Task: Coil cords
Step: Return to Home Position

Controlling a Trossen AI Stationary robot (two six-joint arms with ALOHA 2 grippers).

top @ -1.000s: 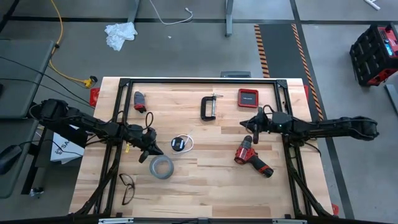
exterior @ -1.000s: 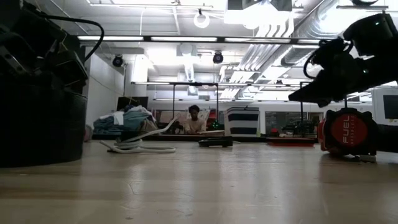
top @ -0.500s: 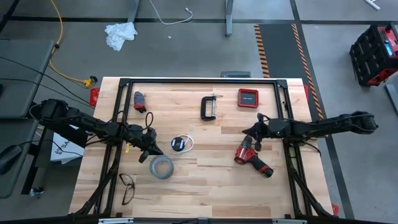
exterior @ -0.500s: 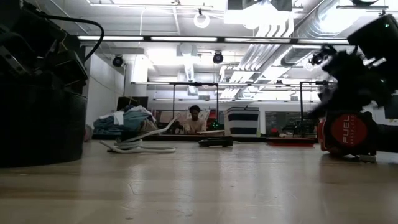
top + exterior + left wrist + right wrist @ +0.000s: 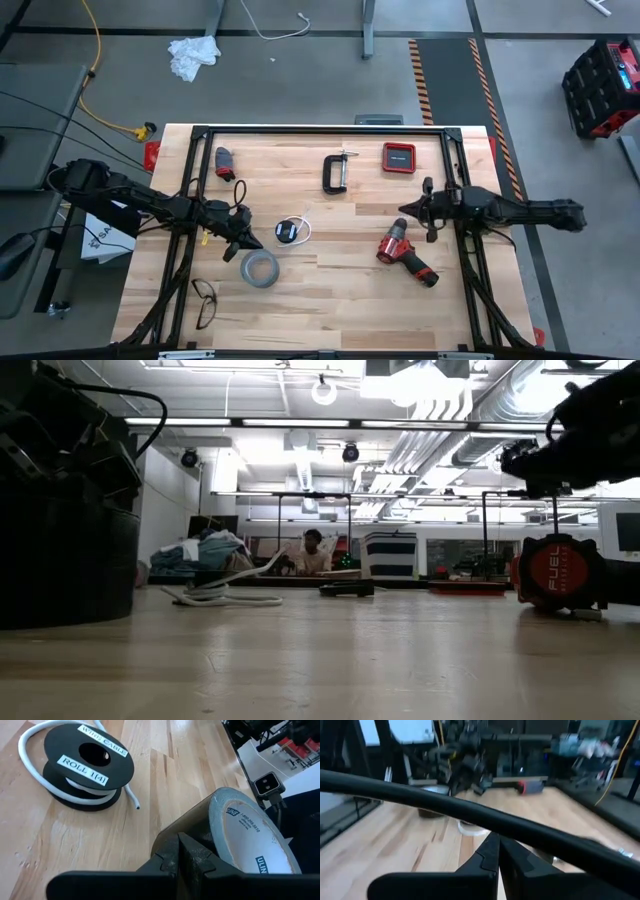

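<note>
Right gripper (image 5: 427, 208) retreats homeward, well right of spool (image 5: 288, 232); white cord (image 5: 127, 796) lies coiled. Left gripper (image 5: 248, 242), beside spool, likely follows. Both sets of fingers pressed together, empty.

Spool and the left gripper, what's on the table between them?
Just bare wood, plus the white cord's loose end. The left wrist view shows this; the grey tape roll sits beside the left gripper, not between it and the spool.
</note>
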